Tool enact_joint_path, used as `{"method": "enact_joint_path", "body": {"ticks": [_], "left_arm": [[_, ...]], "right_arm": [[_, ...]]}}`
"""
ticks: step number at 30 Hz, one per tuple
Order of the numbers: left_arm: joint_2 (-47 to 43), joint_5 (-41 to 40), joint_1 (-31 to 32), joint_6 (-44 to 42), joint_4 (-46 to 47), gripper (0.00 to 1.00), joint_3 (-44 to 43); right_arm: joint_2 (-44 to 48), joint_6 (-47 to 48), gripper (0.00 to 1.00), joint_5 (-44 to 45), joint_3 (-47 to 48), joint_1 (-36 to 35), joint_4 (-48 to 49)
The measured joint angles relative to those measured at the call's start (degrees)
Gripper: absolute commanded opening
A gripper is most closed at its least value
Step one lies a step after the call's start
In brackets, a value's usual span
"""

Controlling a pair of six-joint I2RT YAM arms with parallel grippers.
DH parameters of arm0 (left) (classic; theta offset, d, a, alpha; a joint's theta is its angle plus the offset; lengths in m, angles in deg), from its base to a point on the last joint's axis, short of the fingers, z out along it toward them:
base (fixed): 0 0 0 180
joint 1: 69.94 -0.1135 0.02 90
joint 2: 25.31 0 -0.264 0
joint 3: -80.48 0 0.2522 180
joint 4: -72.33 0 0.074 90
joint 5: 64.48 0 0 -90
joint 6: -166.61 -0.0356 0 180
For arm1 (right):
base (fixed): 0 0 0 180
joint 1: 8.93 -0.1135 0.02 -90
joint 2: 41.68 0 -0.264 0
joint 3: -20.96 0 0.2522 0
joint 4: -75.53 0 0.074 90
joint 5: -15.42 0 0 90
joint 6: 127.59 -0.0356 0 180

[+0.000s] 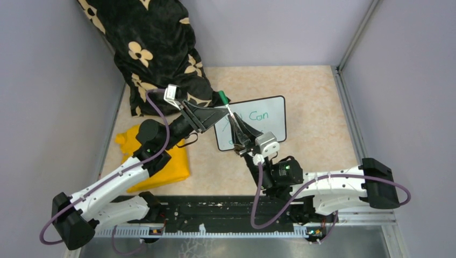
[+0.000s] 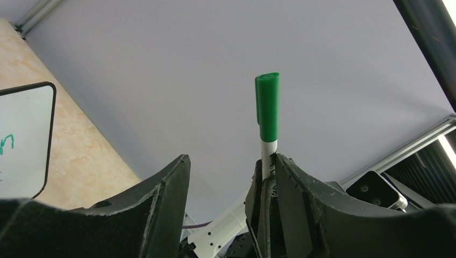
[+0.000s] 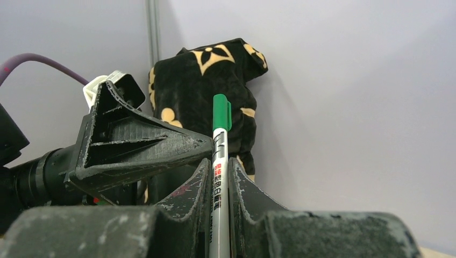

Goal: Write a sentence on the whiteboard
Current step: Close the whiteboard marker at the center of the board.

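The sentence (image 1: pixel 258 114) is on the whiteboard (image 1: pixel 274 130) — partly hidden. Right pincer (image 3: pixel 220 162) squeezes the capped green marker (image 3: pixel 221 114), left pincer (image 2: pixel 231 161) gapes, holding nothing — nearly done, I think.

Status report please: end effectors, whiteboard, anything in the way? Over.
Left end effector open around green-capped white marker pen. Right end effector shut on that pen. Small black-framed whiteboard lies flat, green writing partly covered by both end effectors.
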State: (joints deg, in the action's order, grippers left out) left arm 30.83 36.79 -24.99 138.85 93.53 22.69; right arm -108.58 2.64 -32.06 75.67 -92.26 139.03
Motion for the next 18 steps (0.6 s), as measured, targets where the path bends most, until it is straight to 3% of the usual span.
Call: {"method": "enact_joint_path", "body": {"ticks": [18], "left_arm": [[2.5, 5.3, -3.5, 0.7, 0.3, 0.67, -3.7]], "right_arm": [[1.2, -2.8, 0.0, -0.7, 0.0, 0.3, -2.1]]}}
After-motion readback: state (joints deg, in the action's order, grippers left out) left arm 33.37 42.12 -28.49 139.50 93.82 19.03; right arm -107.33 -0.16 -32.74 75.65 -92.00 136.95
